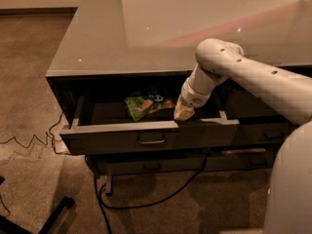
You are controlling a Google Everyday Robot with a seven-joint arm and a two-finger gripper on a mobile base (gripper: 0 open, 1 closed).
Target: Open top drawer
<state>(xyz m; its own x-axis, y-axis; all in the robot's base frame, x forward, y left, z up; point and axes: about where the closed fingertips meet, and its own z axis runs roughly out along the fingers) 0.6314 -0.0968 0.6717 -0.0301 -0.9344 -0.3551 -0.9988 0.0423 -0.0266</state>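
One drawer stands open, with the gripper at its front edge.

At far left a thin cable (29, 143) zigzags across the carpet (29, 82) toward the cabinet's corner. The top drawer (112, 138) sticks well out from under the glossy grey cabinet top (122, 38), its tall dark front facing the camera with the small metal pull (151, 140) at centre. Inside, on the grey floor, a green packet (146, 104) lies near the middle. Just right of the packet the gripper (184, 113) reaches down into the drawer, its yellowish tip right at the upper edge of the front panel; whether it is open or closed cannot be told. The white arm (253, 77) rises from it and runs off to the right in front of the cabinet. Below, a shallower drawer front (151, 166) sits further back, and a thick black cable (146, 204) loops over the carpet beneath.
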